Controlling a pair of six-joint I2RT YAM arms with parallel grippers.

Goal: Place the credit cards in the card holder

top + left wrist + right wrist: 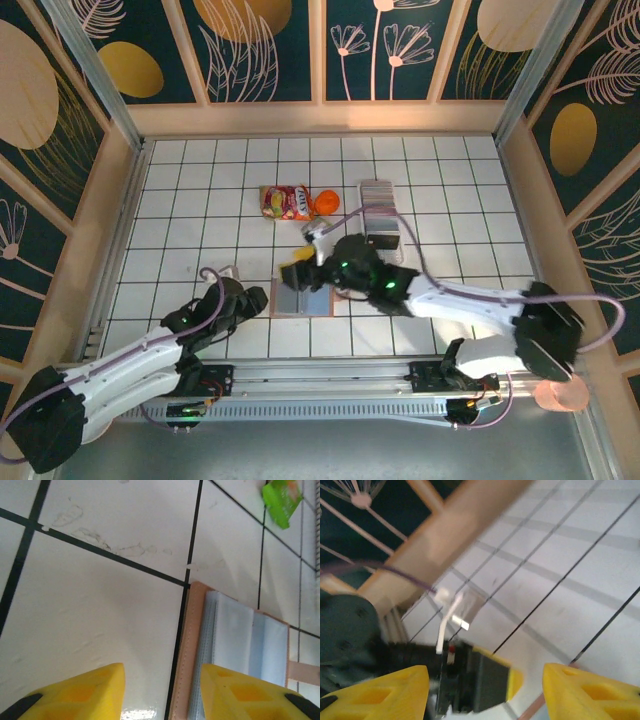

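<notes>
Step in hand: I judge this to be card pick-up. I'd brace the holder with the left pincer (162, 692) and send the right pincer (485, 690) back to the card row to lift one card by its edges.
How to do it well: take one card, keep it flat, and slide it in line with a pocket mouth. A skewed card would likely catch on the stitched rim.
Left pincer: spread wide, holding nothing. One yellow finger is over bare tile and the other over the holder's left edge. I cannot tell if it touches.
Right pincer: spread wide and empty, moving well above the holder's far side.
Card holder: the small salmon-pink leather-like folding card holder (235, 640) lies open and flat on the white tiled bench (100, 605), grey pockets up.
Credit cards: the dense striped row of thin pale plastic credit cards (377, 200) stands well behind the holder, apart from both pincers.
Nearby: a colourful snack packet (284, 202) lies left of the cards.
</notes>
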